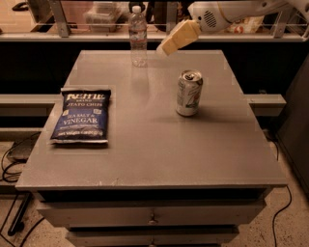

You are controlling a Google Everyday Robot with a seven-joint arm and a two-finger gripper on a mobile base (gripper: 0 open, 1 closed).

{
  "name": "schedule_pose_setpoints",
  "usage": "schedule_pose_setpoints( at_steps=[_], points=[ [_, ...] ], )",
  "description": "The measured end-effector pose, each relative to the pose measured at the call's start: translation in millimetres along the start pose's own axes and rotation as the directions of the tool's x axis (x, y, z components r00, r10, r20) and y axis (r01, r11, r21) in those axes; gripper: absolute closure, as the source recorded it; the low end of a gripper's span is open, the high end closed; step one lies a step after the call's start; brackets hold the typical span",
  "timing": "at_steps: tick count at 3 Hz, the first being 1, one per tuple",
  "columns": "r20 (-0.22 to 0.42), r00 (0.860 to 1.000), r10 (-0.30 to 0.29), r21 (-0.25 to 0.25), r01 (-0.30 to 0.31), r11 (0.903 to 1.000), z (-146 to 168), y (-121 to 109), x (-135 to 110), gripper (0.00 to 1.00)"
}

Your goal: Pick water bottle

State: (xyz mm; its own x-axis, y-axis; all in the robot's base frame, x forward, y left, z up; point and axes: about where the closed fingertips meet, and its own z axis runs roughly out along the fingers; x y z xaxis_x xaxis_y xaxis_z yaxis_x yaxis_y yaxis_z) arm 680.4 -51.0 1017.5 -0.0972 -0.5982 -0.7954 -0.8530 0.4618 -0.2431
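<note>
The water bottle [138, 36], clear plastic with a white cap and a pale label band, stands upright at the far edge of the grey table [145, 144], left of centre. My gripper [164, 48], with tan fingers, reaches in from the upper right on a white arm [227, 12]. It hangs above the far part of the table, just right of the bottle and apart from it. It holds nothing.
A silver soda can [189, 93] stands right of centre, in front of and below the gripper. A blue chip bag [82, 116] lies flat on the left. Drawers sit under the tabletop. A shelf rail runs behind the table. Cables lie on the floor at left.
</note>
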Motion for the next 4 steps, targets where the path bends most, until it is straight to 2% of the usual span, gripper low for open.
schedule_pose_setpoints(
  at_steps=[1, 2, 3, 4],
  points=[
    [0.018, 0.999, -0.045, -0.036, 0.045, 0.9983, 17, 0, -18, 0.0],
    [0.018, 0.999, -0.045, -0.036, 0.045, 0.9983, 17, 0, -18, 0.0],
    [0.035, 0.998, -0.044, -0.023, 0.044, 0.9988, 35, -4, -24, 0.0],
    [0.078, 0.997, -0.022, -0.011, 0.023, 0.9997, 64, -14, -33, 0.0]
  ],
)
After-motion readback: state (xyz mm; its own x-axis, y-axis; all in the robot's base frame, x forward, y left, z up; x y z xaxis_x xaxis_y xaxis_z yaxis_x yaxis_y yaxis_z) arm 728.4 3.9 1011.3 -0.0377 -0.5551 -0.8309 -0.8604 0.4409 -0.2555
